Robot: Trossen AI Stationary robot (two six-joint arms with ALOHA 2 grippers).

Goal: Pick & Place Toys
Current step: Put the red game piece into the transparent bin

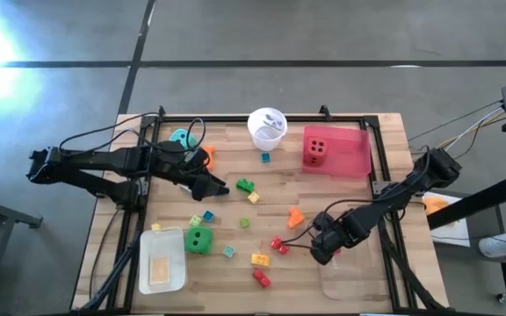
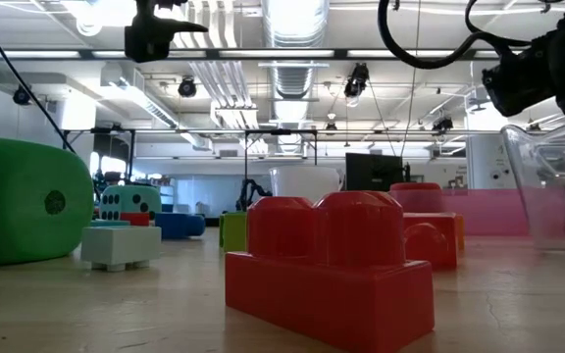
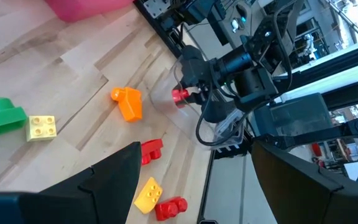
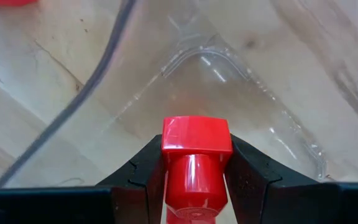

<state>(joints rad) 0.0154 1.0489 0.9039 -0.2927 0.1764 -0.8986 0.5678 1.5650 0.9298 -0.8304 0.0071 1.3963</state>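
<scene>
Right pincer (image 4: 194, 171), clamped on a red brick (image 4: 196, 155), hangs over the clear tray (image 4: 241, 81) apparently to drop it, while left pincer (image 1: 207, 186) waits open above the table (image 1: 350, 149)

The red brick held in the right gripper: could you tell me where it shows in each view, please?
High view: partly visible, a small red bit beside the right gripper at the clear tray.
Low view: cannot tell.
Left wrist view: red brick, small, at the far gripper's tip.
Right wrist view: bottom centre, clamped between the fingers.
Shared landmark: the clear tray below the brick.
</scene>
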